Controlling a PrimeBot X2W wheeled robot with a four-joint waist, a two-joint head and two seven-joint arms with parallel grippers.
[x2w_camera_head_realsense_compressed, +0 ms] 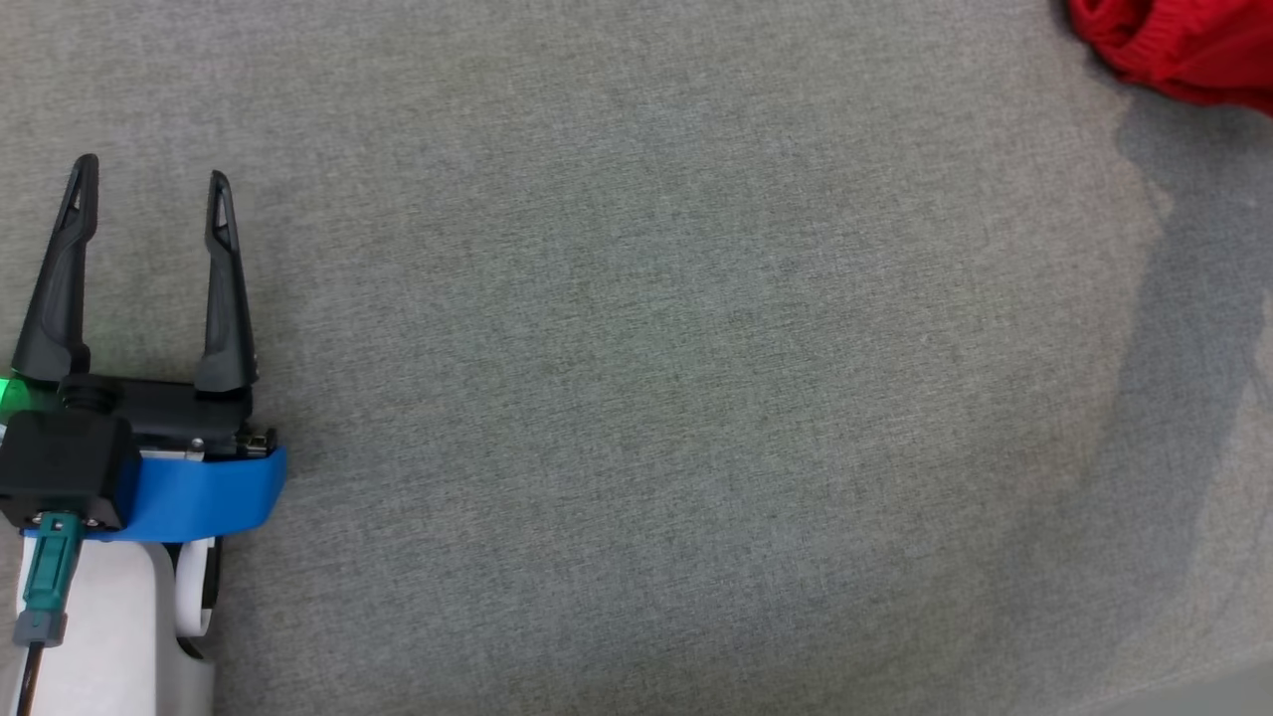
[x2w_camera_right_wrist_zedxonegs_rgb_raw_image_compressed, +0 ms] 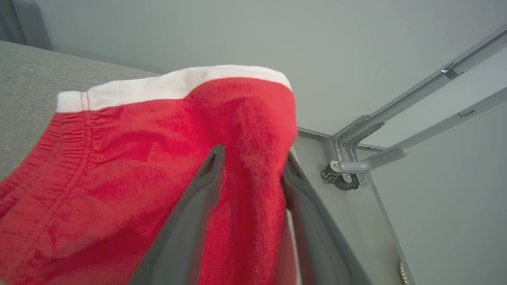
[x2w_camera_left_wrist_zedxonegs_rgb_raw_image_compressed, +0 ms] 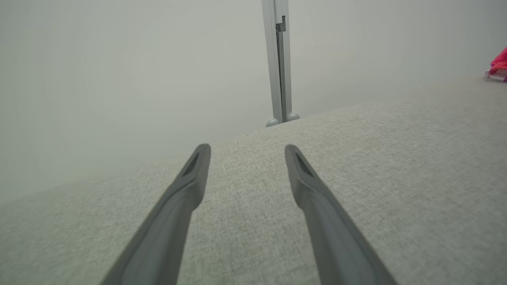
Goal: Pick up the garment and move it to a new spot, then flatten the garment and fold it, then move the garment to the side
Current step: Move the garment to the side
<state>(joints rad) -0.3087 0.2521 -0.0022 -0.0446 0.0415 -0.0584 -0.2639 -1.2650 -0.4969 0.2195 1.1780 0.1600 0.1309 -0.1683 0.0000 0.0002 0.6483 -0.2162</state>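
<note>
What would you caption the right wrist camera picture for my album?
Right gripper straddling a fold of a white-trimmed red fleece garment on grey woven upholstery.

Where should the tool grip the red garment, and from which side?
Probably the raised fold of the red garment beside its white waistband, coming from the robot's right: that ridge stands up narrow and sits between the fingers of the right tool.

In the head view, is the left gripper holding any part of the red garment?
No: the left gripper stands open over the bare grey surface, while the red garment lies far off in the upper right corner.
</note>
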